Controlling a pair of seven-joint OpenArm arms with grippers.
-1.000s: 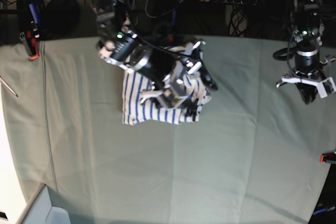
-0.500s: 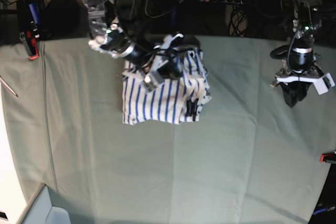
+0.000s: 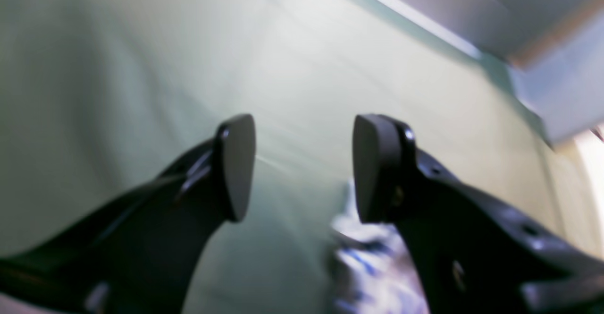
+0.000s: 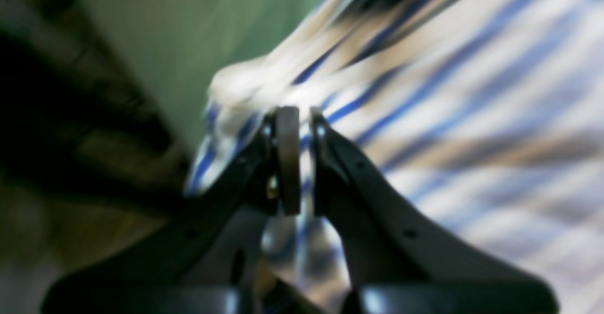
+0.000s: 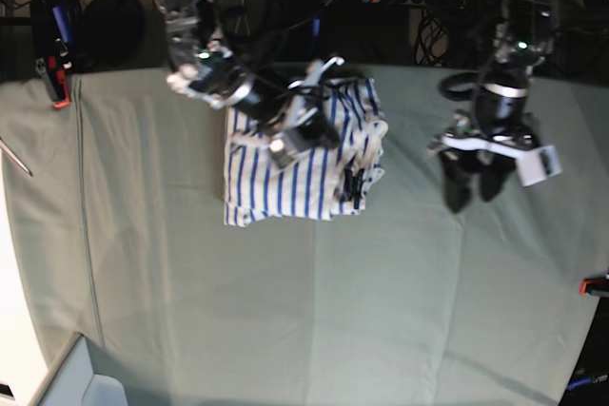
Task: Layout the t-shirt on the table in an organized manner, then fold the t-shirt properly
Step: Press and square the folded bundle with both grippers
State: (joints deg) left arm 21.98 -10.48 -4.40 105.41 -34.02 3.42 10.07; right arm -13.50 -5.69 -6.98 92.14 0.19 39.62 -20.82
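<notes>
1. The t-shirt (image 5: pixel 297 164) sits bunched in a rough block toward the far edge of the table (image 5: pixel 285 311), a little toward the base view's left of centre. It is nowhere near laid out flat.

2. The right gripper (image 4: pixel 296 160) is clenched on a fold of the striped cloth, jaws nearly together with fabric pinched between them. In the base view that arm reaches in from the far edge over the top of the heap, and the right gripper (image 5: pixel 290 135) is on the upper part of the bundle.

3. The left gripper (image 3: pixel 302 167) hangs released, jaws about half open with nothing between them. In its own view only bare green cloth shows beyond the pads, with a blurred scrap of stripes low in the frame.

4. In the base view the left gripper (image 5: pixel 468 187) is over bare table beside the shirt, apart from it, toward the base view's right-hand edge.

5. By the look of it, this is the laying-out step: one claw has a hold and the other is free, with no fold begun.

6. The next move calls for the free claw to find a second edge or corner of the shirt, so the two can draw the cloth apart and spread it.

7. Both wrist views are blurred, so which part of the garment is pinched cannot be told.
</notes>
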